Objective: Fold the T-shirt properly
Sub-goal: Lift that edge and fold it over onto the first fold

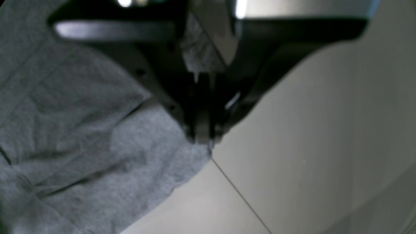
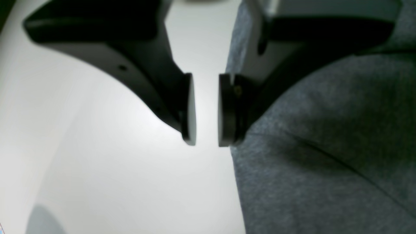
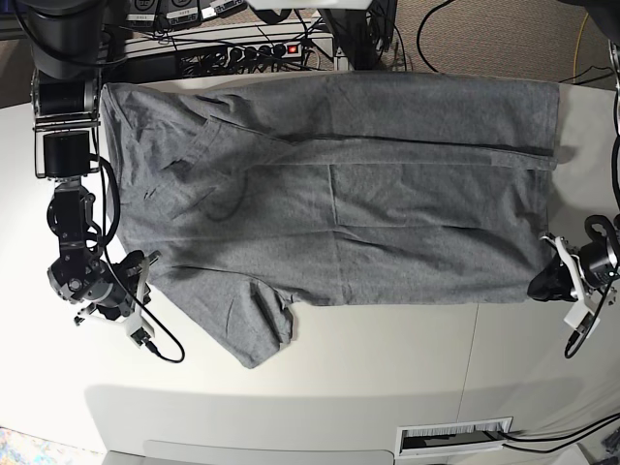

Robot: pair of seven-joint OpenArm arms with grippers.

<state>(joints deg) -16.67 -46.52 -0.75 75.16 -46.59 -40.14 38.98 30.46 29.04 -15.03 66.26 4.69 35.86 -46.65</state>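
Base: T-shirt (image 3: 339, 203) spread flat across the table (image 3: 387, 368), collar end left, hem right; bare table along the near side. Right gripper (image 3: 143, 269) at the shirt's left near edge, left gripper (image 3: 544, 276) at the right near corner.

Left wrist: left gripper (image 1: 203, 138) clamped shut on the T-shirt (image 1: 81, 136) corner; bare table to its right.

Right wrist: right gripper (image 2: 207, 110) jaws parted, nothing between them; T-shirt (image 2: 325, 156) edge beside the right pad, bare table to the left.

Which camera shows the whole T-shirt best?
The base view: the T-shirt lies spread across the table, sleeves and hem visible. Each wrist view shows only a blurry grey patch beside the fingers.
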